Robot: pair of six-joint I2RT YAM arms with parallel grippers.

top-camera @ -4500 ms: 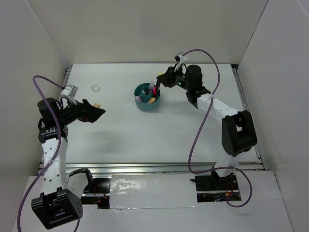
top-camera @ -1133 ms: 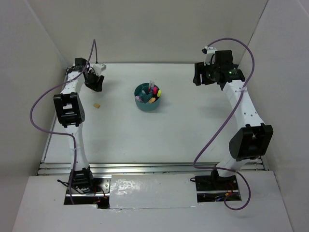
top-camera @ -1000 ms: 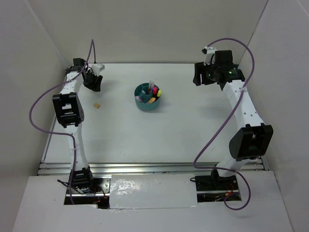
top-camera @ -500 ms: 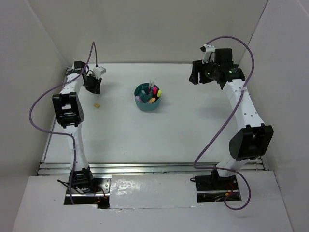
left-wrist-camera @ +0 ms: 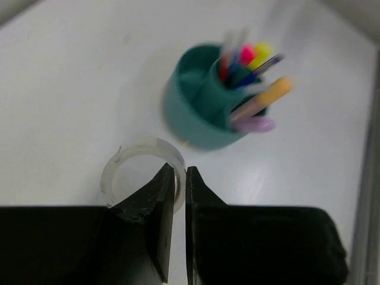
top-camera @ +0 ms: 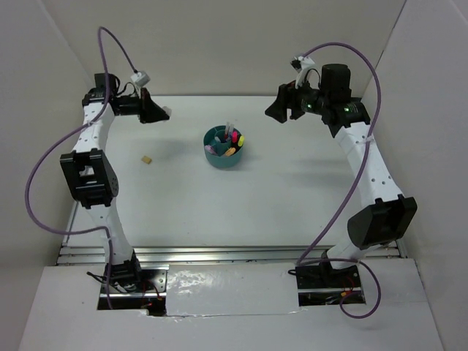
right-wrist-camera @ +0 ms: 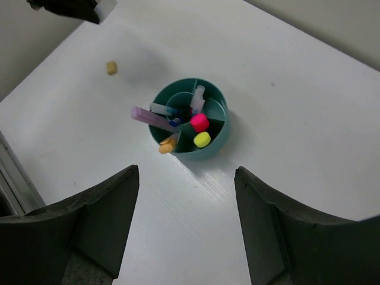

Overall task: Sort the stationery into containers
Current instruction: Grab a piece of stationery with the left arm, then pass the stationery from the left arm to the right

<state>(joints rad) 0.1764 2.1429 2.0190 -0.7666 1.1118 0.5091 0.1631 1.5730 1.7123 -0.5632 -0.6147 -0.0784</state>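
My left gripper [left-wrist-camera: 180,169] is shut on the rim of the clear ring [left-wrist-camera: 144,144], holding it in the air at the far left [top-camera: 158,113]. The round teal container [top-camera: 223,162] stands mid-table, its wall [left-wrist-camera: 185,116] ahead of the ring. It holds pens, a pink-capped highlighter [right-wrist-camera: 199,122], a yellow-capped one [right-wrist-camera: 202,139], a lilac stick [right-wrist-camera: 151,117] and an orange stick [right-wrist-camera: 168,144]. A tan eraser [top-camera: 147,158] lies on the table left of the container. My right gripper [top-camera: 275,111] hovers open, high at the far right, looking down on the container [right-wrist-camera: 217,141].
White walls close in the table on the left, back and right. The eraser [right-wrist-camera: 111,67] lies apart from the container. A metal rail runs along the near edge [top-camera: 219,254]. Purple cables loop above both arms.
My left gripper has shut on the clear ring and lifted it off the table, swinging toward the far side. The right gripper has moved right and higher, staying open.
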